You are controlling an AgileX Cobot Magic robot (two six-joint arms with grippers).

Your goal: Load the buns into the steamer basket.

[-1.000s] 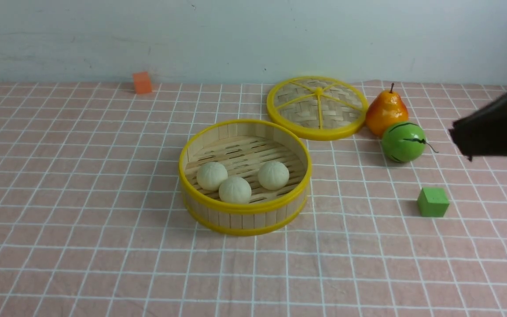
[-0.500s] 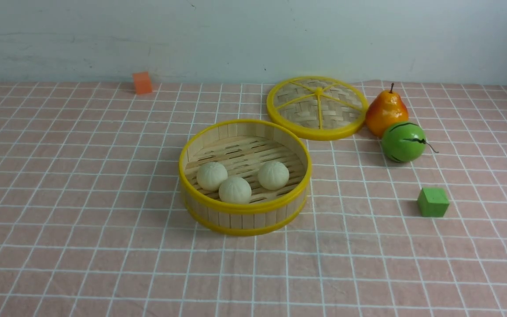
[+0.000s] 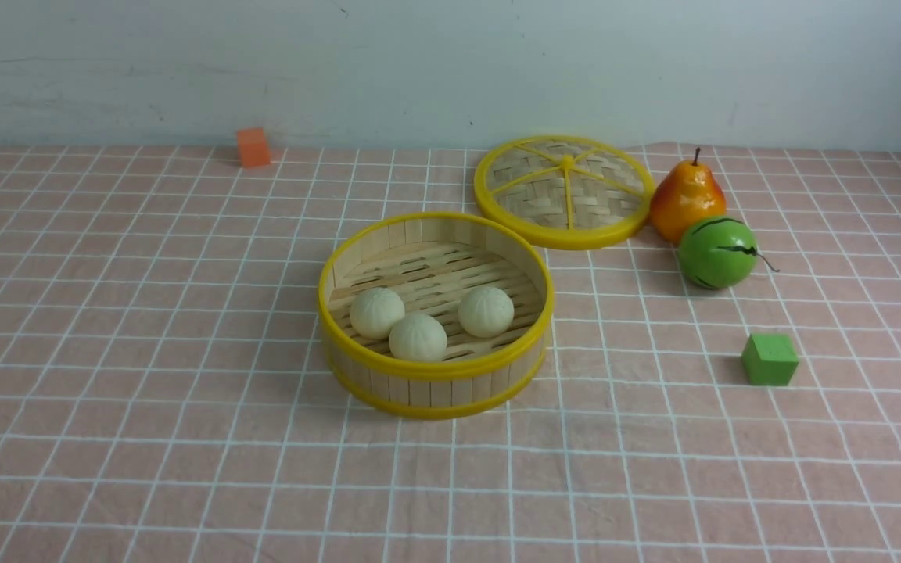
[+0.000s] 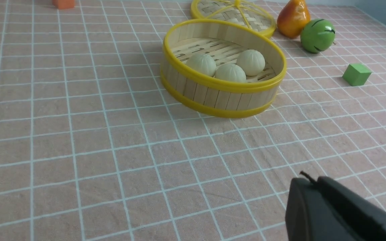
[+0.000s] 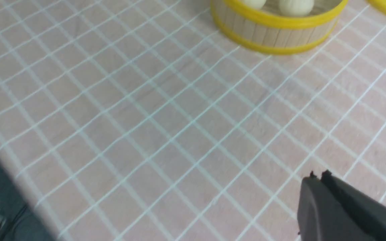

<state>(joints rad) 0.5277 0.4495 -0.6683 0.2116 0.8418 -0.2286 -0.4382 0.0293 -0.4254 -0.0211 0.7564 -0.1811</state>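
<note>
we see the buns [image 3: 418,338] resting inside the steamer basket [image 3: 435,411], beyond our left gripper [image 4: 312,180] and right gripper [image 5: 320,175], both closed and empty; with all three placed, we judge no further reach is needed.

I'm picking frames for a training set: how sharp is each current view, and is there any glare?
Front view: sharp overall, small highlights on the pear. Left wrist view: steamer basket and buns crisp, soft shine on the pear. Right wrist view: blurred, worst toward the table's near edge; no strong glare.
</note>
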